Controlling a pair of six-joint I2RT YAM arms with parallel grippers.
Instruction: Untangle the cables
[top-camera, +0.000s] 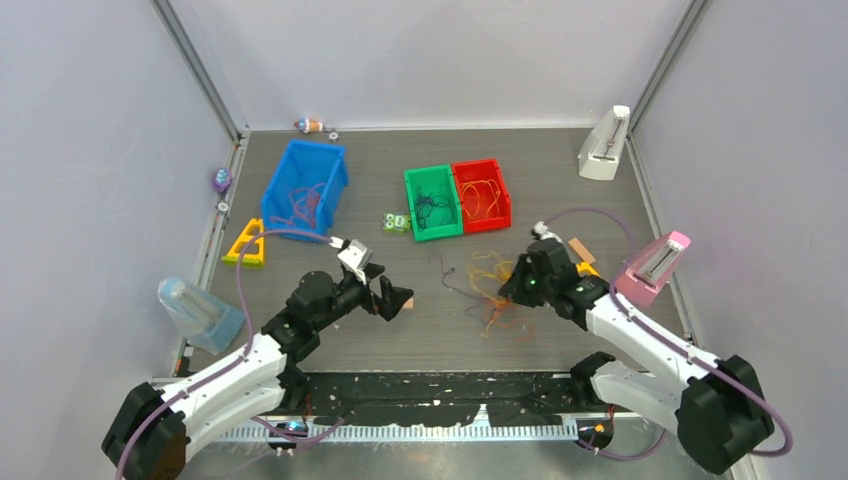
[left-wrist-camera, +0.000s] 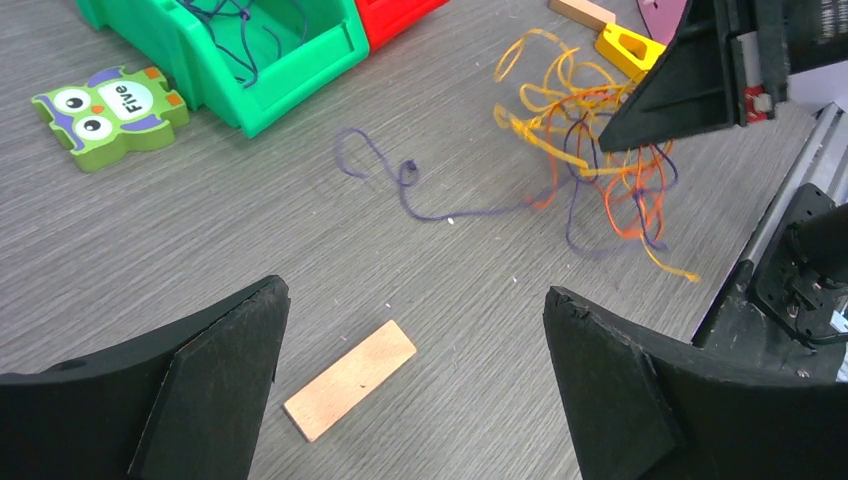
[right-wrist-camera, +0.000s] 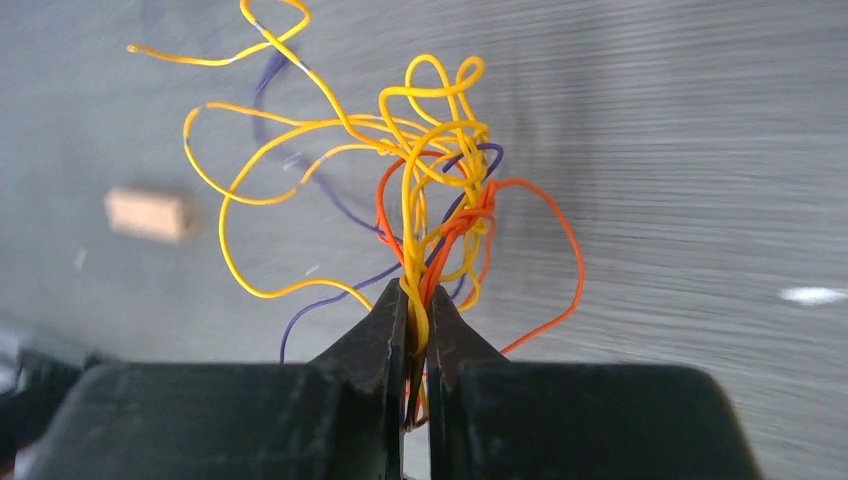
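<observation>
right tool (right-wrist-camera: 417, 322) clenched on yellow, orange & purple cables (right-wrist-camera: 440, 150), tangle mid-right on desk (top-camera: 560, 180), nearer than red bin (top-camera: 476, 166). left tool (left-wrist-camera: 412, 295) released, over wood block (left-wrist-camera: 350, 380), well apart from cables.

The left end effector (left-wrist-camera: 415, 295), jaws spread wide, frames a wooden block (left-wrist-camera: 350, 380); the right end effector (left-wrist-camera: 622, 128) touches tangled cables (left-wrist-camera: 598, 172).

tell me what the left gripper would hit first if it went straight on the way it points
Likely the cables or the right gripper across from the open left gripper, though depth is unclear.
</observation>
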